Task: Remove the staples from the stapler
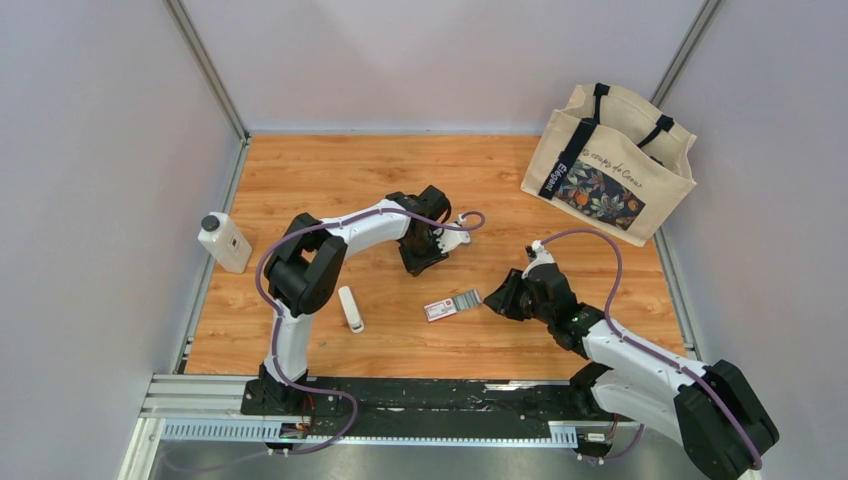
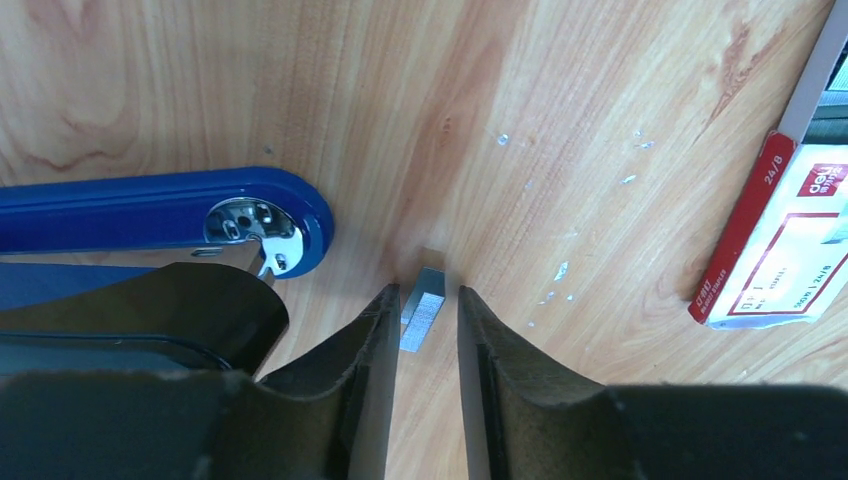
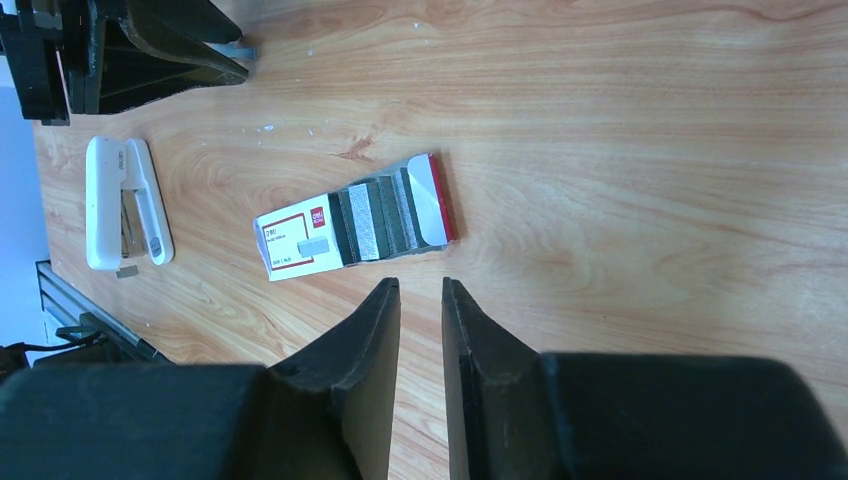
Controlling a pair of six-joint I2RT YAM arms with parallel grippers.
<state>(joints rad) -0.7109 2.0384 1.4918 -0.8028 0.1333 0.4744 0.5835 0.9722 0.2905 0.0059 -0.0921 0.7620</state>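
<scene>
At the far left the white plastic bottle with a black cap [image 1: 224,242] stands well apart from the work, and the white stapler lies nearer us, so we expect no trouble from either. The slim blue stapler [image 2: 160,215] lies near the middle of the wooden surface [image 1: 400,165], just beside the left hand [image 2: 426,292]; from above that hand hides it. The left hand's fingers stand narrowly apart, straddling a short silver strip of staples [image 2: 422,312] on the wood. We see a gap on both sides of the strip, so we judge it not clamped. Closing askew could snap the strip and add to the silver flecks [image 2: 560,270] scattered to its right, or the outer finger could nudge the stapler. Further right the flat pink-and-white staple box [image 1: 452,305] lies with its staples showing, and a careless sweep could spill them. The right hand [image 3: 420,284] hovers just beside that box, fingers slightly apart and empty; if it advanced it might shove the box. The cream canvas tote bag [image 1: 608,165] sits far right, out of the way.
</scene>
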